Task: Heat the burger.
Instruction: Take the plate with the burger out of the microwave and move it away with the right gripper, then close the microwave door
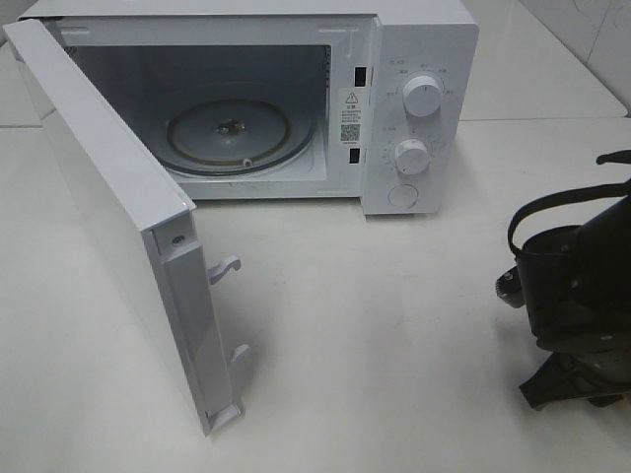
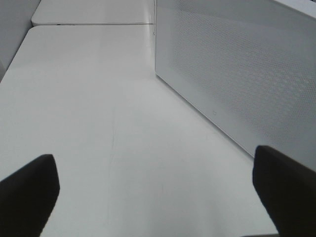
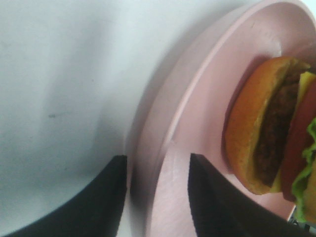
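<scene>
The right arm (image 1: 577,296) is a bulky matte black body with rounded housings and a black cable looping over its top. The left gripper (image 2: 158,192) shows two blunt black fingers with rounded ends; the right gripper (image 3: 157,190) has the same plain black fingers.

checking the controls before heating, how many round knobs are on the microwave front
2. Both sit on the microwave's right panel, one above the other: the upper knob near the top, the lower knob under it. Below them is a flat round button, not a knob.
</scene>
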